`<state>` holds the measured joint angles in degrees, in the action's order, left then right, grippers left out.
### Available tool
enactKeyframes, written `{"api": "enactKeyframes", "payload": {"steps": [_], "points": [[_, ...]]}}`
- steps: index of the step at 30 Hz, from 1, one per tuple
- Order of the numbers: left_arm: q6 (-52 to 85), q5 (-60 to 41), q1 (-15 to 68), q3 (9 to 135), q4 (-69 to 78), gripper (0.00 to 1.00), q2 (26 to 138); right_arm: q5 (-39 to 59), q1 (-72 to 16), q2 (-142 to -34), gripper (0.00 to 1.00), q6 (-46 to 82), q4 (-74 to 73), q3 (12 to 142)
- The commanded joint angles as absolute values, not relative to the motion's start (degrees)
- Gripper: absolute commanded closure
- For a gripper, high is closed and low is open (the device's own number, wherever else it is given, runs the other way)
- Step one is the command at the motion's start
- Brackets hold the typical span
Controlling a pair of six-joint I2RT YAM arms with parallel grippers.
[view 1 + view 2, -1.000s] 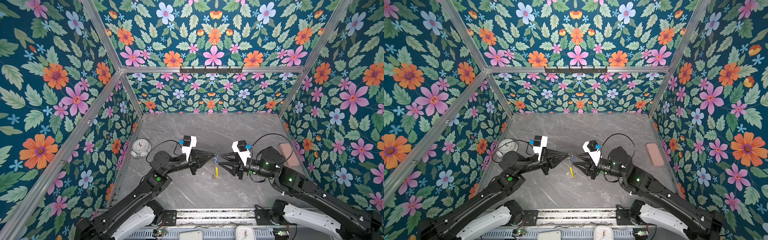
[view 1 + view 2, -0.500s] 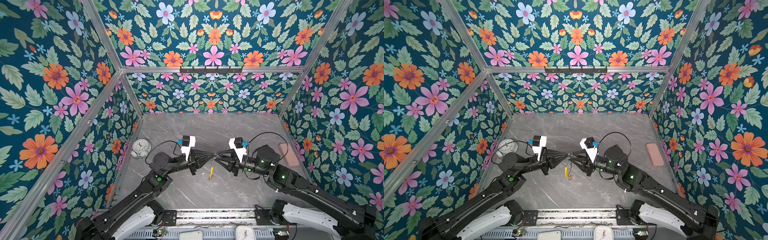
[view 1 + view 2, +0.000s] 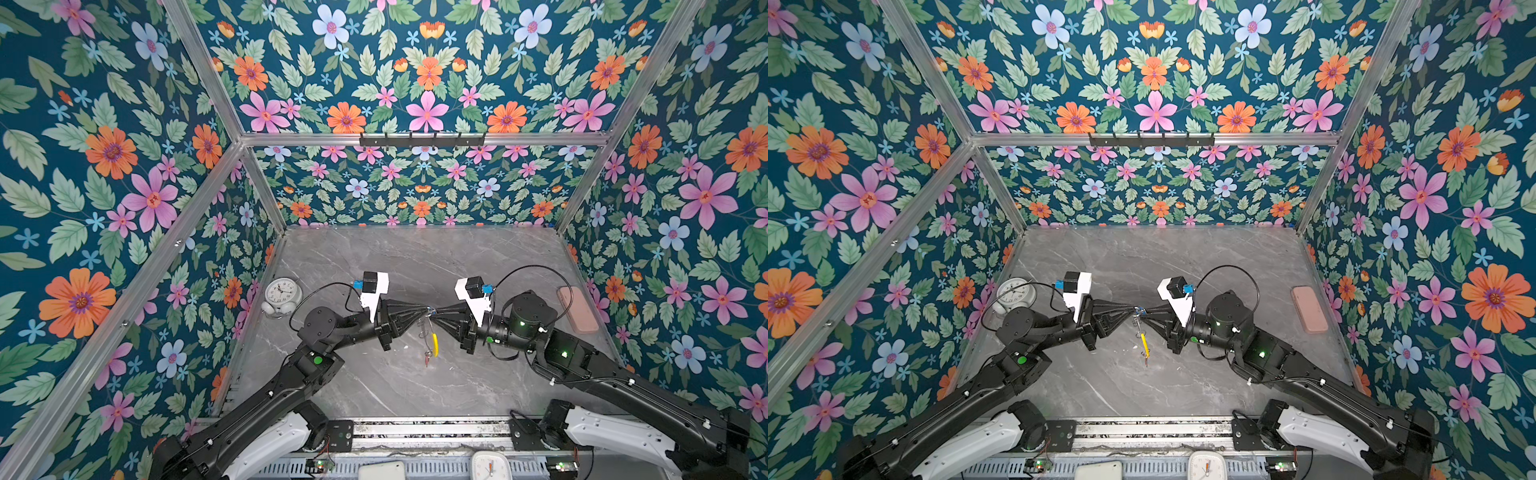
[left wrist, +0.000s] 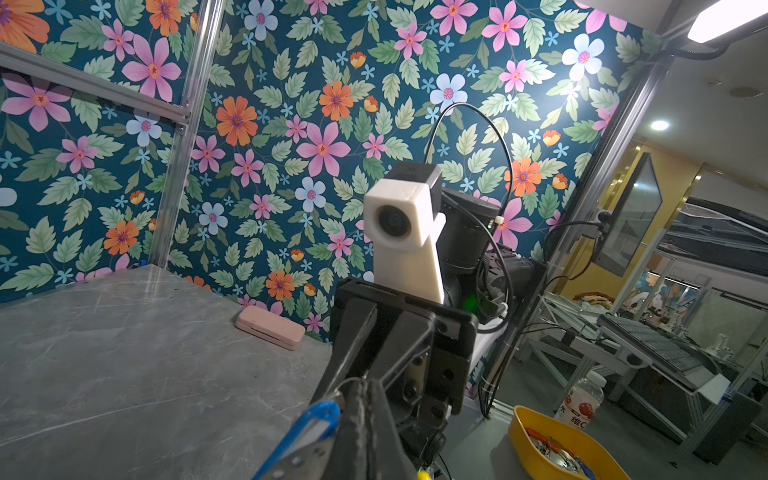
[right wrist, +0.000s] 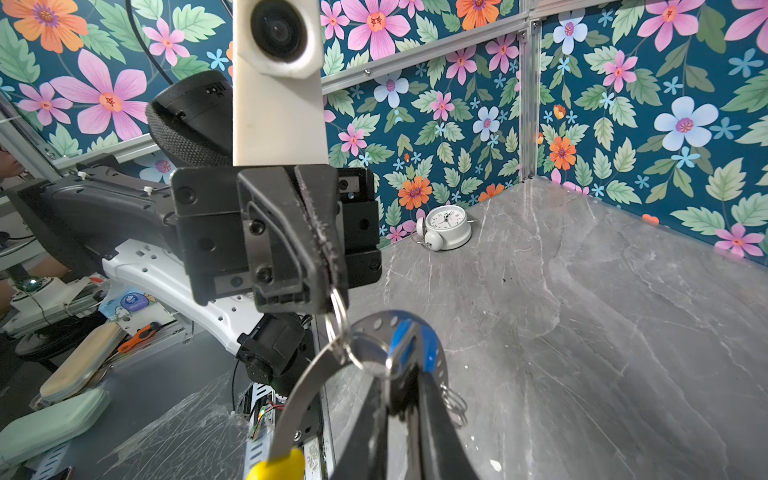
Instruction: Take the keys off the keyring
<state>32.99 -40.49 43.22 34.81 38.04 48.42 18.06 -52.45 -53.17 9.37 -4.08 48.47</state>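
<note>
The two hands meet tip to tip over the middle of the table (image 3: 374,257). The left hand (image 5: 328,286) is pinched fully closed, a small split ring (image 5: 338,309) caught between its tips. The right hand (image 5: 401,399) is closing on the head of the blue-tagged key (image 5: 411,345). The keyring (image 5: 307,386) hangs down from that meeting point. Its yellow sleeve (image 3: 435,343) is on the lower arc, and the red-tagged key (image 3: 427,358) dangles at the bottom. A white alarm clock (image 3: 281,293) stands by the left wall, and a pink case (image 3: 577,309) lies by the right.
</note>
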Motion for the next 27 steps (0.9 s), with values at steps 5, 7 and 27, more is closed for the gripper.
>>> {"api": "enactKeyframes", "payload": {"steps": [5, 7, 27], "points": [[33.7, -38.3, 43.2, 34.3, 42.0, 1.00, 47.4, 18.6, -52.8, -52.7, 1.00, 8.2, -4.8, 48.3], [34.4, -38.1, 43.2, 34.2, 42.8, 1.00, 47.5, 18.7, -52.9, -52.7, 1.00, 8.0, -4.2, 48.3], [34.2, -39.5, 43.1, 34.8, 41.2, 1.00, 47.3, 14.0, -57.2, -52.7, 1.00, 3.3, 2.2, 47.5]]}}
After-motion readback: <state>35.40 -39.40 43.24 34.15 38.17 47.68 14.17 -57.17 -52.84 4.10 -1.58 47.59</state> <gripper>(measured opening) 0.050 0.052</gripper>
